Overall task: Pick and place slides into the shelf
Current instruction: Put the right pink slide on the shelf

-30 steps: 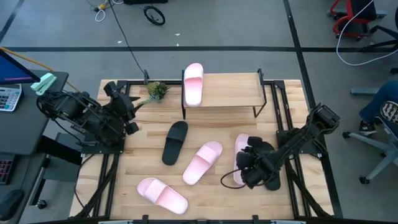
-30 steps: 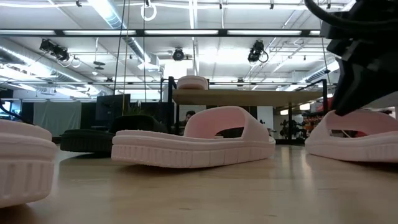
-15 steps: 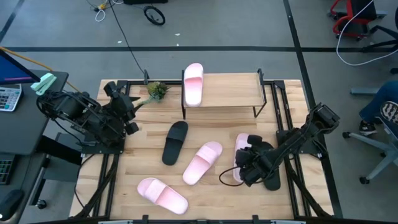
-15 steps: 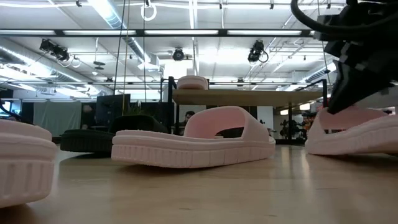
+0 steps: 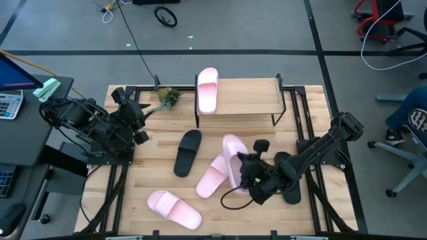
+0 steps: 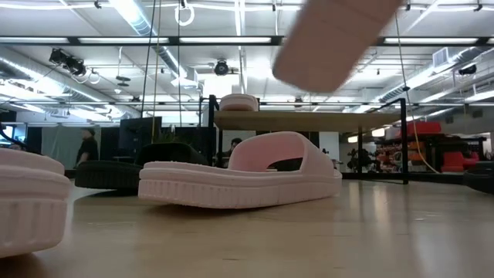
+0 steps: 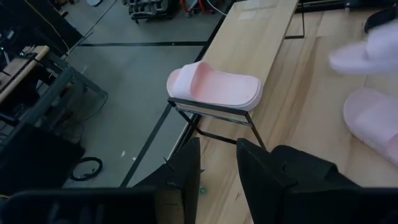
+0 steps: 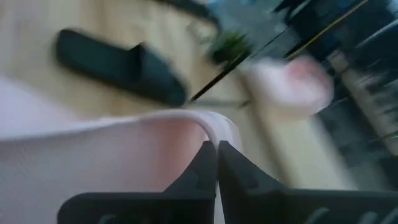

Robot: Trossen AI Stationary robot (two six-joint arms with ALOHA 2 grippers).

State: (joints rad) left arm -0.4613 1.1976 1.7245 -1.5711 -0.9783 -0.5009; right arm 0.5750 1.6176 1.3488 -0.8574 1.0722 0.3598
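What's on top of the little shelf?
One pale pink slide lies on the shelf board at its left end, the rest of the board bare. The space under the board is hidden from above.

Four pale pink slides show from above: one (image 5: 207, 90) on the shelf (image 5: 247, 97), one (image 5: 232, 160) lifted above the counter (image 5: 160, 183), one (image 5: 212, 180) lying flat beside it, and one (image 5: 174, 209) near the front edge. There is one black slide (image 5: 187, 152) in clear view. One shelf stands at the back, one small green plant (image 5: 167, 97) beside it. Two arms work the counter.
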